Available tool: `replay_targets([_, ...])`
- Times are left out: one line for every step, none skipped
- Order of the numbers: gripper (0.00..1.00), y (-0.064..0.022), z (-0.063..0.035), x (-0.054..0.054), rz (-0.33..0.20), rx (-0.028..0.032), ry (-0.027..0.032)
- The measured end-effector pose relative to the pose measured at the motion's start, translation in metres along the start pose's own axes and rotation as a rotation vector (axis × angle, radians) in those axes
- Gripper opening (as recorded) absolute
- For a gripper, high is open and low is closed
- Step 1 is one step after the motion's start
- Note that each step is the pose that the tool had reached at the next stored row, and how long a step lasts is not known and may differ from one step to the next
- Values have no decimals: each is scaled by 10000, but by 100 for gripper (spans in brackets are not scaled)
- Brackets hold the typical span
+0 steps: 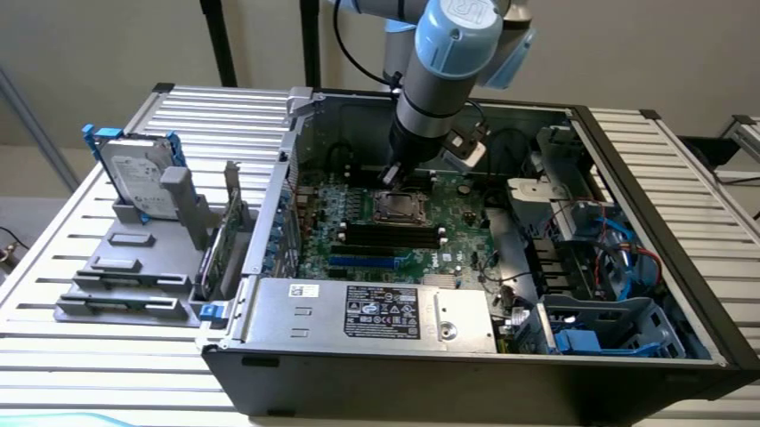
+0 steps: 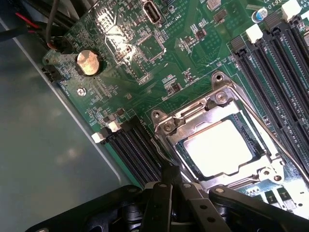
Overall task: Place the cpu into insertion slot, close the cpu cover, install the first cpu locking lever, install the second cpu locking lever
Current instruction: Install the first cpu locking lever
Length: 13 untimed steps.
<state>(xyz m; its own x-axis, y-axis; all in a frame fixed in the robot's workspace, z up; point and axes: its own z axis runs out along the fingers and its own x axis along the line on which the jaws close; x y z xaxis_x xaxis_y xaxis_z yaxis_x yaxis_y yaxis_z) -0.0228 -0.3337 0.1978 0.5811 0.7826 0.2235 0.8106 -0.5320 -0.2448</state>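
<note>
The cpu (image 2: 224, 147) lies flat in the insertion slot (image 1: 398, 206), its pale face shining through the window of the cpu cover (image 2: 195, 112). The silvery cover is down over it. One thin locking lever (image 2: 282, 145) runs along the side by the long memory slots, and a second lever (image 2: 157, 147) runs along the opposite side. My gripper (image 2: 168, 174) is shut with nothing in it, its dark tip resting at the end of that second lever. From the exterior view, my gripper (image 1: 390, 182) hangs just behind the socket, low over the green board (image 1: 457, 222).
Black memory slots (image 1: 386, 236) lie in front of the socket. A power supply (image 1: 380, 311) fills the case front, and a blue drive cage (image 1: 606, 334) sits at the exterior view's right. A hard drive (image 1: 137, 178) stands outside on the left. A coin battery (image 2: 88, 62) sits near the case wall.
</note>
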Motion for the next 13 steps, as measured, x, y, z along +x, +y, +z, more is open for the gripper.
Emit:
replay_targets([11,-1,0,1,2,-1,0])
replay_targets([11,-1,1,1,4,-1,1])
replay_targets([11,-1,1,2,6,-2,1])
replay_targets([11,-2,2,3,10,-2,3])
replay_targets([11,-3,3,5,13,-3,4])
replay_targets([11,-4,4,6,14,-4,5])
replay_targets([11,-4,5,8,16,-3,4])
replay_targets([11,-5,5,10,17,-4,5])
replay_targets([11,-4,6,11,18,-4,6])
replay_targets([11,-2,6,12,19,-4,6])
replay_targets([11,0,6,14,18,-4,5])
replay_targets([11,4,7,17,18,-5,5])
replay_targets([11,11,7,21,18,-5,5])
